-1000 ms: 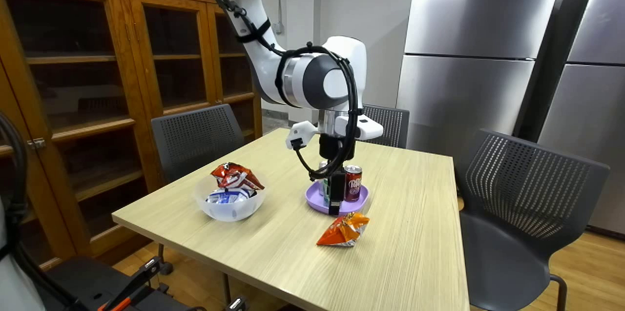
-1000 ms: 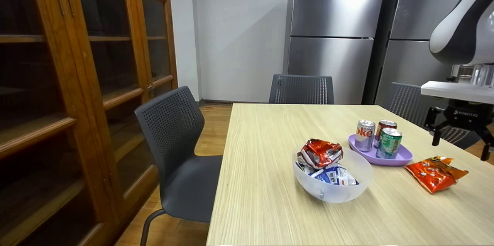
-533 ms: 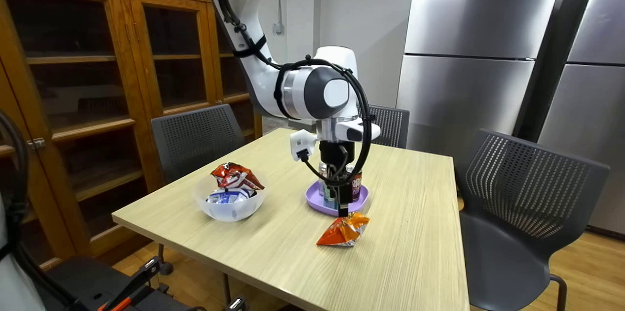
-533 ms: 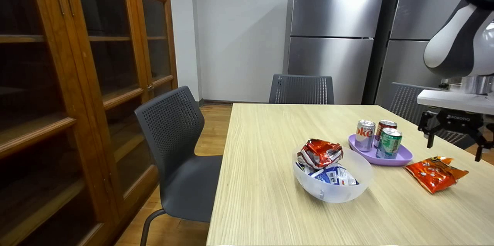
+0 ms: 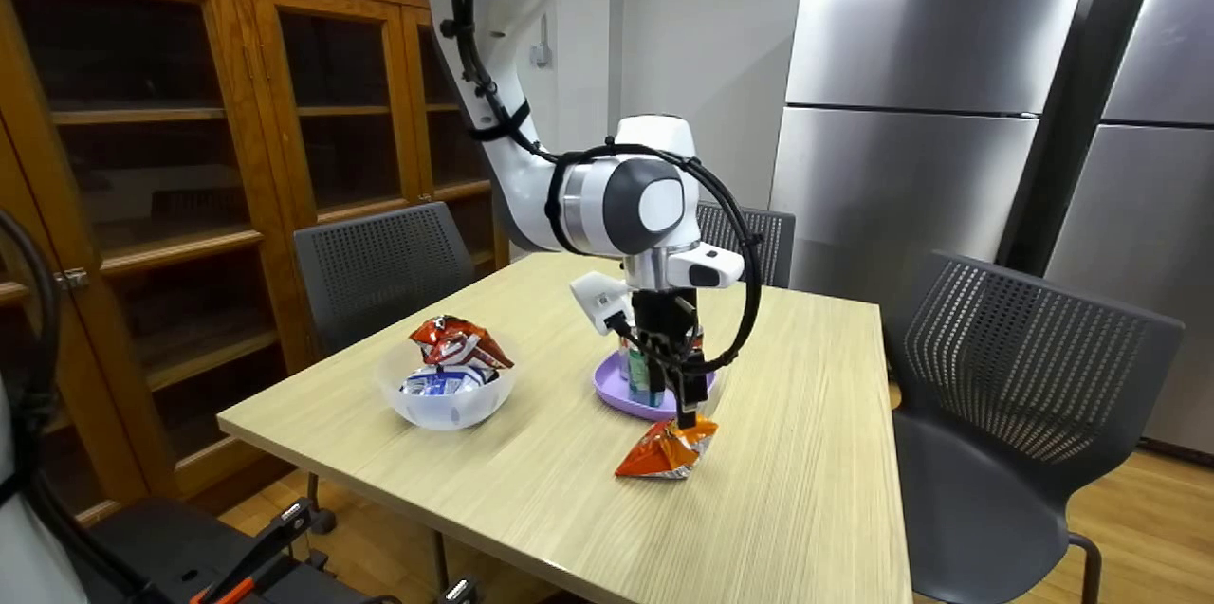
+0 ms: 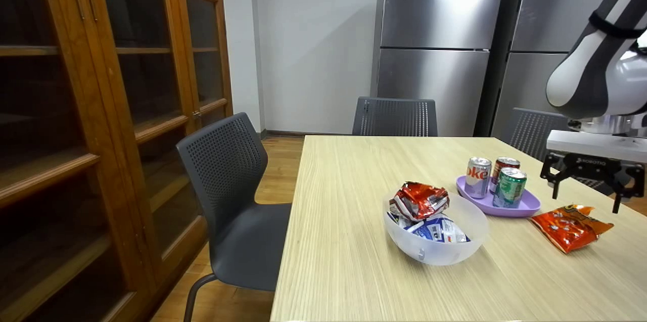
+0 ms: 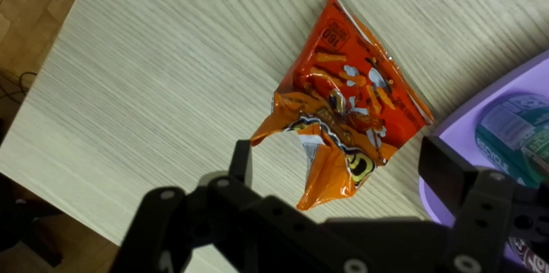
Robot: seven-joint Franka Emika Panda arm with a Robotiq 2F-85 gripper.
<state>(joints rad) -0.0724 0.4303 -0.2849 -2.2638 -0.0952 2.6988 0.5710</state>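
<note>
Your claw (image 6: 586,199) is spread wide and has hold of nothing. The orange snack bag (image 7: 351,80) is lying on the table (image 7: 150,114) under the claw: in the wrist view its crumpled end shows between the two fingers, and its flat part extends ahead of them. One corner of the bag comes very near to the outer finger (image 7: 241,161); whether they touch, I cannot tell. On this outer side you have the wider room: the wood of the table continues until its edge, well apart from the claw, and past this edge you see the floor (image 7: 47,11).

On the opposite side your room is narrow. The inner finger (image 7: 448,170) appears over the rim of the purple tray (image 6: 530,204), with the green can (image 6: 509,188) near it. The silver can (image 6: 477,178) and the red can (image 6: 507,162) stand on the same tray, beside the green one.

The whitish bowl (image 6: 434,256), holding a red bag (image 6: 422,200) and a blue bag (image 6: 437,229), stands well apart from your claw. In an exterior view the claw is between this bowl and a dark chair (image 5: 1034,376), which stands beyond the table's edge.
</note>
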